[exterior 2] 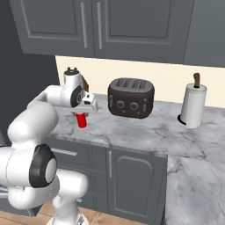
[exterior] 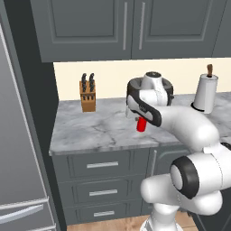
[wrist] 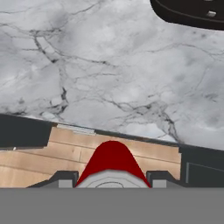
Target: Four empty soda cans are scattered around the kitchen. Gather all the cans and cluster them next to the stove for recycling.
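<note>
A red soda can [exterior: 141, 125] hangs upright well above the height of the marble counter [exterior: 90, 131], near its front edge. My gripper [exterior: 140, 119] is shut on the can's top from above. From the right side the same can [exterior 2: 81, 121] sits below the gripper [exterior 2: 83, 113], left of the toaster. In the hand view the can [wrist: 112, 159] fills the space between the two fingertips [wrist: 64, 180], with the counter edge and wood floor beneath it. The stove is out of view.
A black toaster [exterior 2: 131, 97] stands on the counter to the right of the can. A paper towel roll [exterior 2: 193, 105] is farther right, a knife block [exterior: 87, 95] at the back left. A fridge [exterior: 18, 158] borders the counter's left end.
</note>
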